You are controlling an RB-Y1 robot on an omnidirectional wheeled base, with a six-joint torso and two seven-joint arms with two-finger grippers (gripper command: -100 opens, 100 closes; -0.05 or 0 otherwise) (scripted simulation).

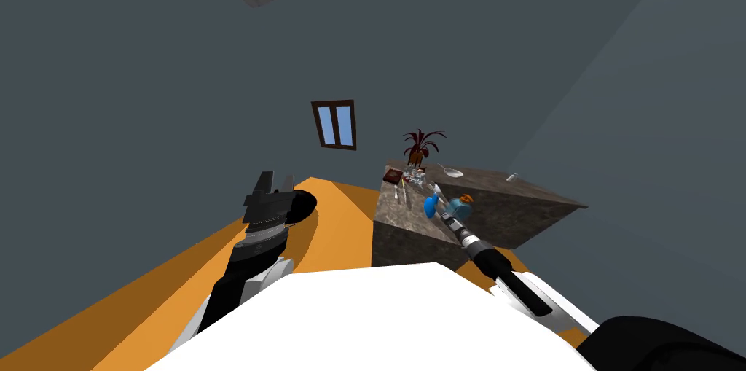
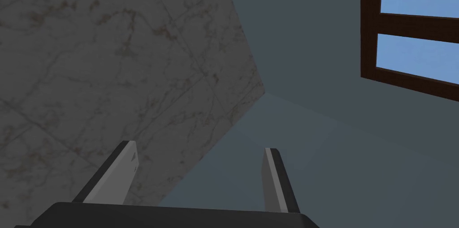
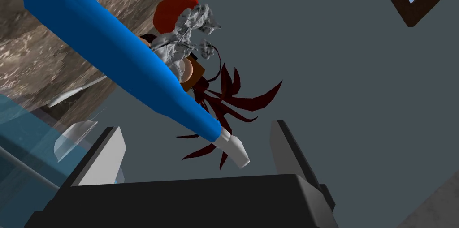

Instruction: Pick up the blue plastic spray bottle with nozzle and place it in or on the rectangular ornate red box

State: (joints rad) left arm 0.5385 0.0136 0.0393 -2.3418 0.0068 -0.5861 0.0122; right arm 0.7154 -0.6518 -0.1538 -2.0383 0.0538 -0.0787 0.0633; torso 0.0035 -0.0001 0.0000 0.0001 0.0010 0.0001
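At the brown counter on orange floor is the blue bottle.

The 2 left jaws stand well apart.

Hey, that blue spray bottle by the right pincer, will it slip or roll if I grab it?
The bottle looks smooth and tapers toward its white nozzle, so it may slide out of the open right pincer if gripped at the neck. Its round body would likely roll if nudged. It looks rigid, not floppy.
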